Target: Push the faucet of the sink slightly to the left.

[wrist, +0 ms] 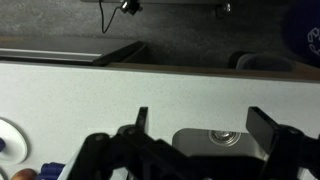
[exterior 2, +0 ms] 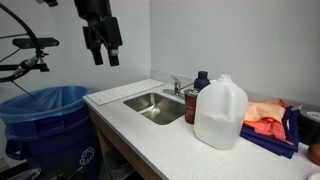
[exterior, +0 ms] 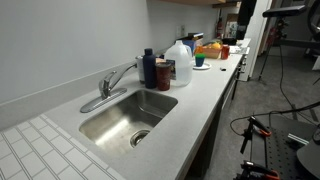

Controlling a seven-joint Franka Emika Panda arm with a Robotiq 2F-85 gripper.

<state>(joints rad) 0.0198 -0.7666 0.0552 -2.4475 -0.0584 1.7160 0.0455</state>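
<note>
The faucet [exterior: 112, 85] is brushed silver with a long angled spout, standing at the back edge of the sink [exterior: 125, 118]. It shows small in an exterior view [exterior 2: 177, 86] behind the steel basin [exterior 2: 155, 106]. My gripper [exterior 2: 101, 54] hangs high in the air, well above and to the left of the sink, fingers pointing down, open and empty. In the wrist view my two dark fingers [wrist: 205, 125] are spread wide over the pale counter, with the sink's drain [wrist: 220, 135] between them far below.
A dark blue bottle [exterior: 149, 68], a white jug [exterior: 179, 62] and colourful items [exterior: 210, 50] stand along the counter beyond the faucet. The jug [exterior 2: 219, 112] and an orange cloth [exterior 2: 262, 118] are near the camera. A blue bin [exterior 2: 48, 125] stands beside the counter.
</note>
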